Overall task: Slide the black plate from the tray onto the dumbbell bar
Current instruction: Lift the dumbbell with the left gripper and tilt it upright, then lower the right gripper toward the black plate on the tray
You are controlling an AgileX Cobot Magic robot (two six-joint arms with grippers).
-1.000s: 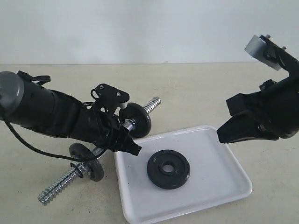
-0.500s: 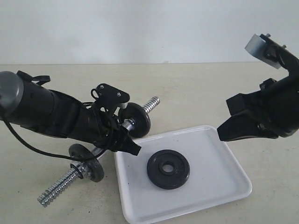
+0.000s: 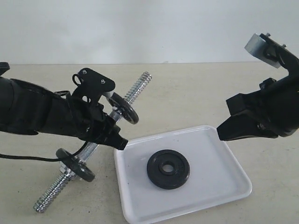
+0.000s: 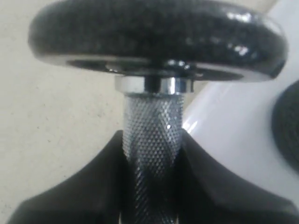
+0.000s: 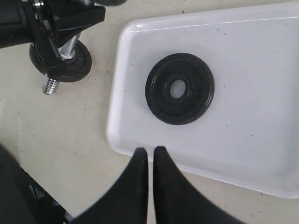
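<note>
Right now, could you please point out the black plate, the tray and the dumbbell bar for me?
black plate [image 3: 180, 171], exterior view, face beside hole
tray [image 3: 219, 173], exterior view, bare floor
dumbbell bar [image 4: 152, 126], left wrist view, knurled middle

The black plate is seen lying flat inside the tray, its centre hole open and white showing through it. The tray is set on a beige table. The right gripper is shown with its fingers drawn almost together, only a thin slit left between them, and nothing is held. One threaded end of the dumbbell bar and a small black disc are seen beside the tray, partly hidden by the left arm
</note>
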